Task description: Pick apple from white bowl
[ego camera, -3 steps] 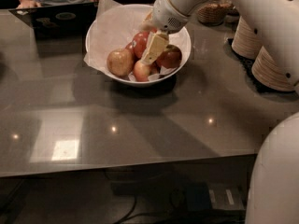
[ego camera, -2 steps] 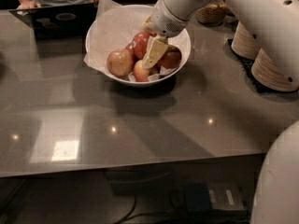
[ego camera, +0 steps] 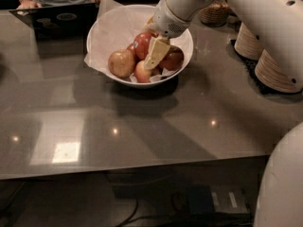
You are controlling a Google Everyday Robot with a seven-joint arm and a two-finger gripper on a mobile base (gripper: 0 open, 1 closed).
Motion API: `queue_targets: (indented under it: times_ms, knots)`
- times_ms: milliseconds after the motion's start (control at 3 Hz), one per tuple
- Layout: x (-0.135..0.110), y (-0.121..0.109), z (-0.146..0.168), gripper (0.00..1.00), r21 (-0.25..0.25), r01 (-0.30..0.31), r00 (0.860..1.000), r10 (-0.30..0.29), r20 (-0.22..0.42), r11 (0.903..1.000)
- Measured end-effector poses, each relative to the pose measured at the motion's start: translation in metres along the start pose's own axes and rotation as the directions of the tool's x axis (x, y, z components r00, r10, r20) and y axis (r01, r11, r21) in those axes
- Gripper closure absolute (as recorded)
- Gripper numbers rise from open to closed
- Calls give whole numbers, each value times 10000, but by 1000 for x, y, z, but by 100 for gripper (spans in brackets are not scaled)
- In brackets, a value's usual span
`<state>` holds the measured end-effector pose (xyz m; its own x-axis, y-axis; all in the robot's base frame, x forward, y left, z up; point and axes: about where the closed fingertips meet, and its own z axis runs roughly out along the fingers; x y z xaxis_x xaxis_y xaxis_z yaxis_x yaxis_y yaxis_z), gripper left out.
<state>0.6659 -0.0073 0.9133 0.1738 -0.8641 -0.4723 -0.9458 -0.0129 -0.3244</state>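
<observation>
The white bowl (ego camera: 102, 30), lined with crinkled white paper, stands at the back middle of the grey table. It holds several apples. The deep-red glossy apple (ego camera: 141, 44) lies near the bowl's middle, with a yellowish-brown apple (ego camera: 121, 63) to its left, a blushed one (ego camera: 142, 72) in front and a darker red one (ego camera: 173, 59) to its right. My gripper (ego camera: 155, 52) reaches down from the upper right into the bowl. Its pale tip lies against the deep-red apple's right side, between it and the darker apple. The arm hides the apple's back.
An open laptop (ego camera: 57, 19) and a person's hands (ego camera: 28, 4) are at the table's far left edge. Stacks of pale paper plates (ego camera: 274, 72) and a woven basket (ego camera: 215, 14) stand at the right. My white body (ego camera: 284, 183) fills the lower right corner.
</observation>
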Motion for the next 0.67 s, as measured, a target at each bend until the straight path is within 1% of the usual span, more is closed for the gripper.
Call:
queue_targets:
  times_ms: [667]
  knots:
    - [0, 0, 0, 96, -1, 0, 10000, 0, 0, 10000]
